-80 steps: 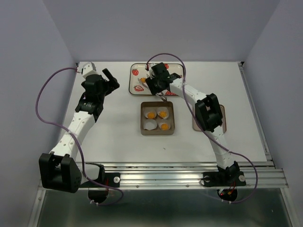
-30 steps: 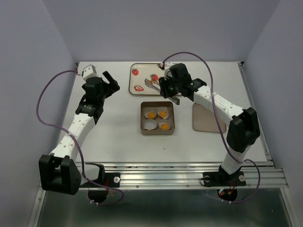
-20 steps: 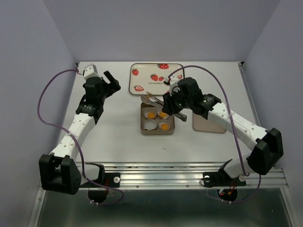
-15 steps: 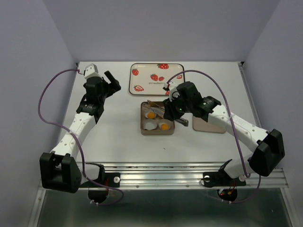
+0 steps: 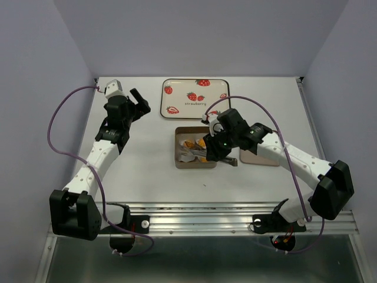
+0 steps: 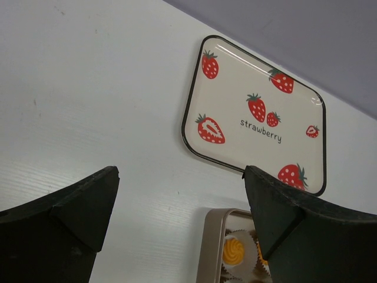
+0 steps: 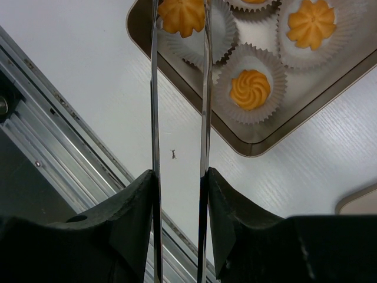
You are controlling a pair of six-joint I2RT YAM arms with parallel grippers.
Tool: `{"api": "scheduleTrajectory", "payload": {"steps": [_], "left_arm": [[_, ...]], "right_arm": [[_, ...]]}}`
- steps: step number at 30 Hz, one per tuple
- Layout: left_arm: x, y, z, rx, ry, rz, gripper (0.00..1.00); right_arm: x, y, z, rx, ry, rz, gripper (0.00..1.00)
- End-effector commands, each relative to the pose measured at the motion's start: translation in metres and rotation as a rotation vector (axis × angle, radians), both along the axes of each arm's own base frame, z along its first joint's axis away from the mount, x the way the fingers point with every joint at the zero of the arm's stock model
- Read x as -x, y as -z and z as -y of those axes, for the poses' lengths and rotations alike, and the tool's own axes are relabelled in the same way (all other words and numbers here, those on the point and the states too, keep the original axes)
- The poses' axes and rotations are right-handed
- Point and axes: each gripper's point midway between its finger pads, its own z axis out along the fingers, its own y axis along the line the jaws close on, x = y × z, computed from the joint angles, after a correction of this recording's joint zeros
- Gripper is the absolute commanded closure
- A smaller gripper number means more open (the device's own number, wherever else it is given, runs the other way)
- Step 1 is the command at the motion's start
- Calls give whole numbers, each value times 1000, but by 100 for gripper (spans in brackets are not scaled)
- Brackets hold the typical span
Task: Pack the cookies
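Cookies (image 7: 250,89) in tin (image 7: 254,146), upper ones cropped, one between tongs (image 7: 154,118)

left arm (image 5: 97,156) extended | left fingers (image 6: 70,218) spread wide | right arm (image 5: 288,156) bent inward | right fingers (image 7: 135,206) clamping tongs (image 7: 154,88)

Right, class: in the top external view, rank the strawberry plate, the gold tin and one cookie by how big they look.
1. strawberry plate, clearly largest
2. gold tin, smaller even though partly covered
3. cookie, by far the smallest
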Motion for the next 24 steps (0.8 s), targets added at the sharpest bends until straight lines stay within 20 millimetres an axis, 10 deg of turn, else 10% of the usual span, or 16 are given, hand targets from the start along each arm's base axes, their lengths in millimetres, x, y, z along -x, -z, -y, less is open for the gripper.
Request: {"api": "scheduleTrajectory", "payload": {"steps": [1,24], "left_arm": [[-6,-17,4,-5,16,49,1],[-5,-16,3,-10,13,48,1]], "right_arm": [[4,-3,-6,-12,-31,-10,61],[-13,18,-11,39,-5,-18,58]]}}
